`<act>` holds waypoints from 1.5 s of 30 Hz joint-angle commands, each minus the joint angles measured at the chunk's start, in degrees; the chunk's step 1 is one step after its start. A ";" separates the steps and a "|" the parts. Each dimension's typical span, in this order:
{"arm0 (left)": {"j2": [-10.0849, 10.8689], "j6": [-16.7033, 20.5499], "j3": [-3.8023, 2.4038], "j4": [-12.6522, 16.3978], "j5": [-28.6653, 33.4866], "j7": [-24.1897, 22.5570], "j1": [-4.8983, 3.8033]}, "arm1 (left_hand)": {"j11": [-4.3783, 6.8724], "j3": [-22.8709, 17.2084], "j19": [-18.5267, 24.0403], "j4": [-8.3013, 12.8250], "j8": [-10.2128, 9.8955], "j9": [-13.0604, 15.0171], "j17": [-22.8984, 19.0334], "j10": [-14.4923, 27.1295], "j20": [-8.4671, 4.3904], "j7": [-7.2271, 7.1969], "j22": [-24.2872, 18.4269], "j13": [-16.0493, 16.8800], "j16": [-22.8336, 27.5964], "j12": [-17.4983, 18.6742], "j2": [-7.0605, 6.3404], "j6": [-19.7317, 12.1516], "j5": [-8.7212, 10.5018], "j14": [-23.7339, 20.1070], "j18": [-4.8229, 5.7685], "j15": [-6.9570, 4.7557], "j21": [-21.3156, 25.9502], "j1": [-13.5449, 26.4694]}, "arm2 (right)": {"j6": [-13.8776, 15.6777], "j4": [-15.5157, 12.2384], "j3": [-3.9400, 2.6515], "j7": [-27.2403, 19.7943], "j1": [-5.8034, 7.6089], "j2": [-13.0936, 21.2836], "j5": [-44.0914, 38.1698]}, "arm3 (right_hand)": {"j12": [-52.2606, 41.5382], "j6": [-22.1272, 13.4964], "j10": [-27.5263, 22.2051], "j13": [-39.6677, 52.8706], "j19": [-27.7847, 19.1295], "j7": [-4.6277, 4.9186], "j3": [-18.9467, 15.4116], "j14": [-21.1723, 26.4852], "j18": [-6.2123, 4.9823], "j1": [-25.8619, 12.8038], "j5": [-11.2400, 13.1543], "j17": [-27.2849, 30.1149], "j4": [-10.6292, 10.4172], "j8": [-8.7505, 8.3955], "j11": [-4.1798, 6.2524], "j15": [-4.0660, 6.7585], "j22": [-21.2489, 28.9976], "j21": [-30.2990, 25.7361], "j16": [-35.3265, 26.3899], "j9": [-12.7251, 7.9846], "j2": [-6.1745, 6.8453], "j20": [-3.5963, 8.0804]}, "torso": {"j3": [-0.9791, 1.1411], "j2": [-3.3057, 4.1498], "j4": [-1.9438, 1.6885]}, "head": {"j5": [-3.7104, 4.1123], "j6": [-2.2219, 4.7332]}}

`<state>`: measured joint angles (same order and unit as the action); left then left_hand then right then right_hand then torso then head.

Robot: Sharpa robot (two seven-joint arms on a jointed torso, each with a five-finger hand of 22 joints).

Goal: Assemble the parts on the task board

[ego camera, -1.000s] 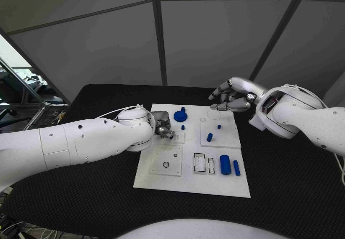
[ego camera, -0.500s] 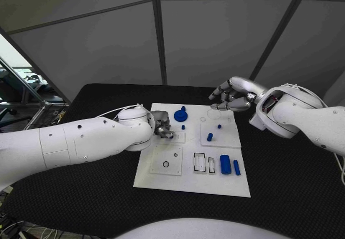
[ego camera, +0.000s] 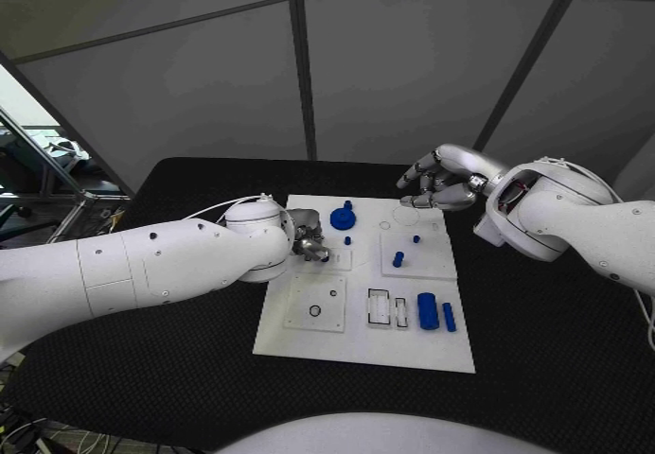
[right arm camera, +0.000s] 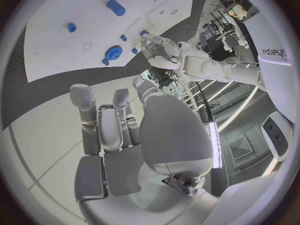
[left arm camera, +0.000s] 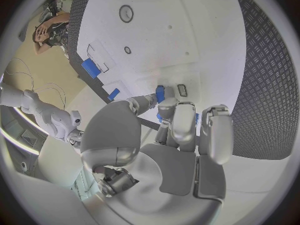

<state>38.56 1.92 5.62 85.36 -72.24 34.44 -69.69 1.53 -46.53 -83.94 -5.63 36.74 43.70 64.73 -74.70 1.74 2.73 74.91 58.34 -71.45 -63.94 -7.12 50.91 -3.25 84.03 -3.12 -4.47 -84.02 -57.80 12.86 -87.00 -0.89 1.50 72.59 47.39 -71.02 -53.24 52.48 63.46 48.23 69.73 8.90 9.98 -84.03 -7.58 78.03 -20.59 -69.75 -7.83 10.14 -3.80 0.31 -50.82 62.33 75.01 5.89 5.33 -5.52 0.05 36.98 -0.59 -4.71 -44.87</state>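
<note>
Broadly, the black surface (ego camera: 164, 369) lies bare around the white task board (ego camera: 362, 340) on every side. Above the board's far edge, the right robot hand (ego camera: 439, 182) hovers, fingers loosely curled, holding nothing. At the board's left edge, the left robot hand (ego camera: 308, 236) pinches a small blue part (left arm camera: 160, 93). Other blue parts (ego camera: 427, 312) sit near the right edge.

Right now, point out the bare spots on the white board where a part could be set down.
The task board is bare along its near edge, below the square inset plate and the blue cylinder. Its far right corner, near the right hand, holds only a faint circle. It is crowded around the blue gear and small pegs, where the left hand sits.
</note>
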 commanded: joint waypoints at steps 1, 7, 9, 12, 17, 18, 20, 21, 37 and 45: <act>-0.21 -3.51 0.35 -0.59 1.04 0.74 0.40 | 0.26 -3.22 -1.00 3.87 0.36 -0.25 0.08 -0.82 -0.23 -0.48 6.81 0.16 0.35 -0.48 0.02 0.11 0.27 0.69 1.03 -0.53 -0.36 1.32 | -0.32 -0.14 -0.05 -0.04 0.13 0.02 -0.19 | 0.08 0.29 0.10 -0.05 -0.05 -0.15 -0.01 -1.47 -0.08 -0.67 0.12 0.05 -0.48 0.08 0.20 0.48 0.05 -0.29 -0.20 0.07 0.11 0.09 | 0.03 0.01 -0.01 | 0.14 -0.06; -0.64 -3.59 0.34 -1.17 1.18 0.73 0.39 | 0.35 -1.84 -1.08 3.03 0.30 -0.47 0.10 -0.87 -0.32 -0.60 6.95 0.26 0.35 -0.71 0.23 0.42 0.43 0.70 1.06 -0.62 -0.42 2.28 | -0.38 -0.20 -0.05 0.03 0.13 0.02 -0.19 | 0.08 0.29 0.10 -0.05 -0.05 -0.15 -0.01 -1.47 -0.08 -0.67 0.12 0.05 -0.48 0.08 0.20 0.48 0.05 -0.29 -0.20 0.07 0.11 0.09 | 0.02 -0.03 -0.03 | 0.19 -0.05; -0.79 -3.56 0.34 -1.35 1.21 0.73 0.39 | 0.39 -1.60 -1.11 2.91 0.29 -0.52 0.11 -0.89 -0.35 -0.63 7.00 0.31 0.35 -0.78 0.33 0.50 0.44 0.70 1.07 -0.65 -0.44 2.39 | -0.41 -0.22 -0.05 0.04 0.13 0.02 -0.19 | 0.08 0.29 0.10 -0.05 -0.05 -0.15 -0.01 -1.47 -0.08 -0.67 0.12 0.05 -0.48 0.08 0.20 0.48 0.05 -0.29 -0.20 0.07 0.11 0.09 | -0.01 -0.02 -0.03 | 0.23 -0.06; -0.99 -3.42 0.34 -1.59 1.32 0.72 0.39 | 0.44 -1.17 -1.19 2.68 0.29 -0.58 0.15 -0.93 -0.40 -0.69 7.13 0.40 0.33 -0.91 0.46 0.66 0.45 0.71 1.10 -0.70 -0.52 2.62 | -0.43 -0.23 -0.05 0.05 0.13 0.01 -0.19 | 0.08 0.29 0.10 -0.05 -0.05 -0.15 -0.01 -1.47 -0.08 -0.67 0.12 0.05 -0.48 0.08 0.20 0.48 0.05 -0.29 -0.20 0.07 0.11 0.09 | 0.03 -0.06 -0.02 | 0.21 -0.10; -1.22 -3.05 0.34 -1.81 1.53 0.70 0.39 | 0.50 -0.41 -1.29 2.12 0.26 -0.72 0.16 -1.03 -0.47 -0.77 7.30 0.61 0.35 -1.17 0.63 0.88 0.47 0.71 1.14 -0.76 -0.61 3.18 | -0.45 -0.19 -0.05 0.07 0.13 -0.03 -0.19 | 0.10 0.34 0.11 -0.13 -0.08 -0.17 -0.04 -1.47 -0.10 -0.73 0.10 0.08 -0.57 0.13 0.21 0.49 0.13 -0.37 -0.25 0.08 0.13 0.10 | 0.00 -0.02 -0.05 | 0.26 -0.10; -1.26 -3.00 0.34 -1.84 1.55 0.70 0.39 | 0.51 -0.18 -1.31 1.94 0.24 -0.76 0.17 -1.03 -0.49 -0.77 7.33 0.62 0.34 -1.20 0.62 0.93 0.47 0.71 1.14 -0.77 -0.63 3.39 | -0.45 -0.18 -0.05 0.07 0.13 -0.04 -0.19 | 0.10 0.34 0.11 -0.13 -0.08 -0.17 -0.04 -1.47 -0.10 -0.73 0.10 0.08 -0.57 0.13 0.21 0.49 0.13 -0.37 -0.25 0.08 0.13 0.10 | 0.00 -0.02 -0.05 | 0.27 -0.10; -1.31 -2.92 0.34 -1.87 1.60 0.69 0.39 | 0.52 0.33 -1.34 1.49 0.20 -0.85 0.17 -1.05 -0.52 -0.79 7.38 0.66 0.35 -1.28 0.58 1.04 0.48 0.71 1.15 -0.78 -0.64 3.89 | -0.46 -0.16 -0.05 0.07 0.13 -0.06 -0.19 | 0.10 0.34 0.11 -0.13 -0.08 -0.17 -0.04 -1.47 -0.10 -0.73 0.10 0.08 -0.57 0.13 0.21 0.49 0.13 -0.37 -0.25 0.08 0.13 0.10 | 0.00 -0.02 -0.05 | 0.27 -0.10; -1.34 -2.88 0.34 -1.89 1.67 0.69 0.39 | 0.52 0.62 -1.35 1.26 0.17 -0.89 0.19 -1.04 -0.53 -0.79 7.40 0.66 0.35 -1.31 0.52 1.09 0.48 0.72 1.16 -0.78 -0.65 4.16 | -0.47 -0.15 -0.05 0.07 0.13 -0.06 -0.19 | 0.10 0.34 0.11 -0.13 -0.08 -0.17 -0.04 -1.47 -0.10 -0.73 0.10 0.08 -0.57 0.14 0.21 0.49 0.13 -0.37 -0.25 0.08 0.13 0.10 | 0.01 -0.03 -0.06 | 0.28 -0.11; -1.55 -2.39 0.33 -2.45 2.10 0.72 0.39 | 0.61 4.74 -1.79 -2.13 -0.05 -1.50 0.29 -1.27 -0.63 -0.94 8.12 1.13 0.35 -2.05 -0.46 2.11 0.49 0.75 1.33 -0.86 -1.07 7.75 | -0.65 -0.12 -0.05 0.21 0.13 -0.02 -0.19 | 0.14 0.36 0.10 -0.22 -0.08 -0.18 -0.06 -1.45 -0.10 -0.79 0.09 0.14 -0.65 0.16 0.22 0.50 0.14 -0.38 -0.31 0.08 0.11 0.11 | 0.01 -0.04 -0.06 | 0.37 -0.05; -1.68 -1.50 0.33 -2.88 2.13 0.74 0.39 | 0.66 5.70 -1.92 -3.17 -0.01 -1.61 0.34 -1.31 -0.66 -1.01 8.32 1.20 0.34 -2.21 -0.38 2.40 0.48 0.76 1.37 -0.91 -1.18 8.44 | -0.70 -0.13 -0.05 0.27 0.13 0.02 -0.19 | 0.15 0.36 0.11 -0.27 -0.13 -0.18 -0.09 -1.43 -0.12 -0.85 0.08 0.24 -0.72 0.18 0.23 0.51 0.26 -0.48 -0.39 0.09 0.13 0.12 | 0.00 0.00 -0.07 | 0.41 -0.02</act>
<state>36.95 0.78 5.74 82.66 -70.64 34.50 -69.55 2.25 -41.08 -83.92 -8.85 36.93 41.99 65.01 -75.60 1.33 1.65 74.91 59.50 -71.45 -66.01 -7.45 52.87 -3.10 84.15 -3.06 -5.02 -85.01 -49.84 12.45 -87.04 -0.89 1.87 72.59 47.40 -71.05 -53.24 52.48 63.46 48.01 69.73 8.91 9.97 -84.03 -7.57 77.79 -20.59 -69.56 -8.16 10.14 -3.80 0.31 -50.60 62.05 74.82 5.89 5.57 -5.52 0.05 36.95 -0.66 -4.35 -44.88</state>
